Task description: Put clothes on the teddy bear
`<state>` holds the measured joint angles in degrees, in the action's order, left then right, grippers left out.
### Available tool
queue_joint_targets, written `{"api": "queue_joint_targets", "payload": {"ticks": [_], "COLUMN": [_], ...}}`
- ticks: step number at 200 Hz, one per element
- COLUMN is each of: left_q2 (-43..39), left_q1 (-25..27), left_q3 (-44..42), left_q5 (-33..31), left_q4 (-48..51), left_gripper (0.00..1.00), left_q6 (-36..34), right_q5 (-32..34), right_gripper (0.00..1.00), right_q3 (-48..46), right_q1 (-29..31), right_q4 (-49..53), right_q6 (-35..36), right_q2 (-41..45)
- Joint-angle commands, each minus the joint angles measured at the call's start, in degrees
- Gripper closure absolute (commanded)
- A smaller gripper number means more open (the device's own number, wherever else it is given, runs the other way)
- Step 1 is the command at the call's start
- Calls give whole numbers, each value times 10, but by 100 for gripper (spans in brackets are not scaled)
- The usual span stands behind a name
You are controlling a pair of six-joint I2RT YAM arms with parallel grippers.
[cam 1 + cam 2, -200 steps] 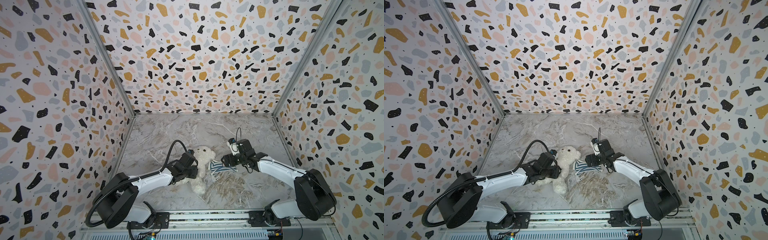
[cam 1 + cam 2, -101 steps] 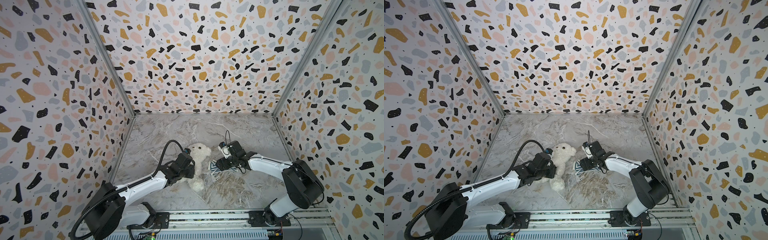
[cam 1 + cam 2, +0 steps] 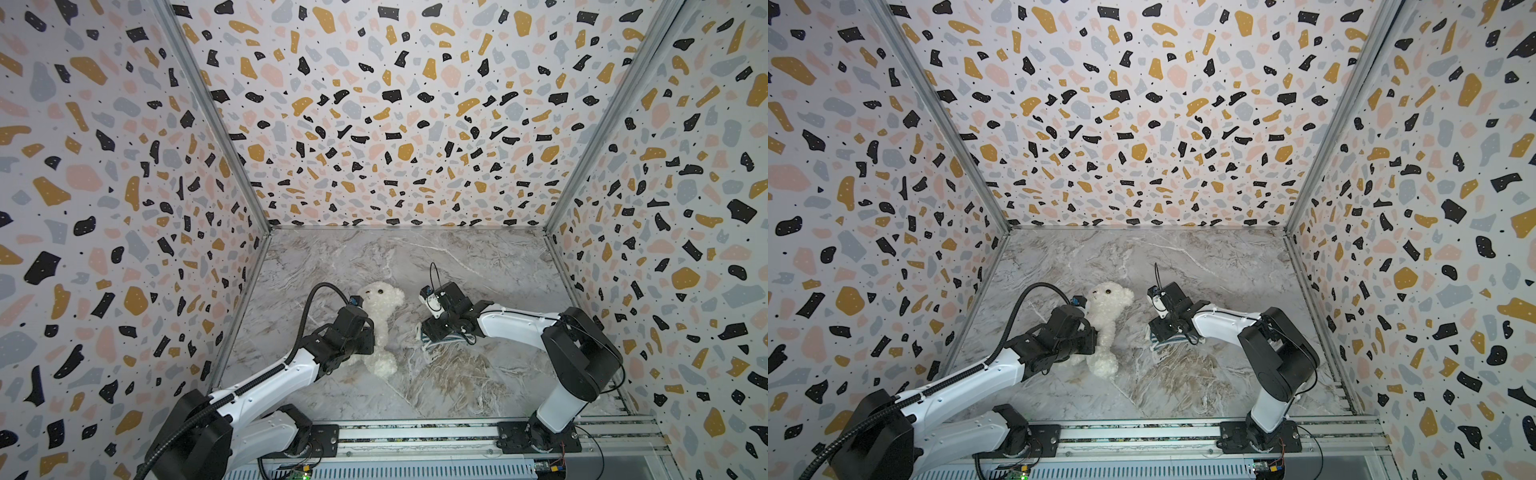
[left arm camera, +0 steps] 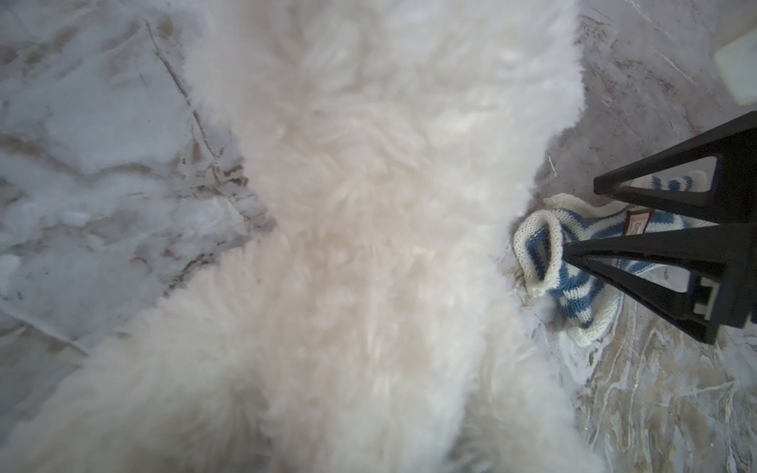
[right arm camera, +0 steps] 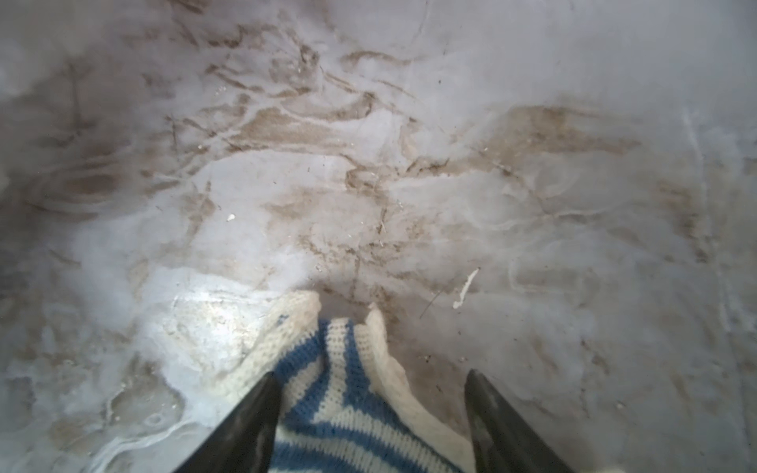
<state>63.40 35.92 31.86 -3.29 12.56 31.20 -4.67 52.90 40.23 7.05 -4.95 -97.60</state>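
Note:
The cream-white teddy bear point(image 3: 380, 299) point(image 3: 1108, 299) lies on its back on the marble floor, head toward the back wall. My left gripper point(image 3: 368, 338) point(image 3: 1092, 338) is pressed into its waist from the left. In the left wrist view the teddy bear's fur point(image 4: 348, 204) fills the middle of the frame and buries my fingers. A small blue-and-white striped knitted shirt point(image 3: 440, 341) point(image 3: 1167, 341) point(image 4: 581, 299) point(image 5: 340, 409) lies crumpled to the bear's right. My right gripper point(image 3: 428, 332) point(image 3: 1156, 330) point(image 4: 581, 217) point(image 5: 370, 373) stands open over it, one finger against the knit, the other apart from it.
Terrazzo-patterned walls point(image 3: 124, 208) close in the left, back and right sides. The marble floor point(image 3: 415, 257) stretches behind the bear and the shirt. A metal rail point(image 3: 415, 440) carrying both arm bases runs along the front edge.
My left gripper has slid left and the bear has gone with it. My right gripper has moved left and down onto the shirt, its jaws narrowing.

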Motion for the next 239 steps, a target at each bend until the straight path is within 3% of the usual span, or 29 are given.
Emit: {"api": "queue_joint_targets", "payload": {"ticks": [1, 85, 122, 174, 204, 239], "left_q2": [-15, -28, -30, -25, -21, -11], "left_q1": [-7, -9, -9, -3, 20, 58], "left_q3": [-5, -4, 1, 12, 23, 34], "left_q5": [8, 3, -2, 15, 18, 24], "left_q4": [-19, -10, 1, 22, 25, 24], "left_gripper": [85, 85, 85, 86, 86, 87], "left_q6": [5, 3, -9, -42, -51, -53], "right_q5": [15, 57, 56, 21, 13, 34], "right_gripper": [39, 84, 94, 89, 77, 56], "right_q3": [21, 21, 33, 34, 48, 40], "right_q1": [6, 5, -26, -94, -106, -108], "right_q4": [9, -8, -18, -75, -68, -27], "right_q6": [1, -31, -72, -138, -141, -116], "right_q2": [-6, -19, -22, -18, -24, 27]}}
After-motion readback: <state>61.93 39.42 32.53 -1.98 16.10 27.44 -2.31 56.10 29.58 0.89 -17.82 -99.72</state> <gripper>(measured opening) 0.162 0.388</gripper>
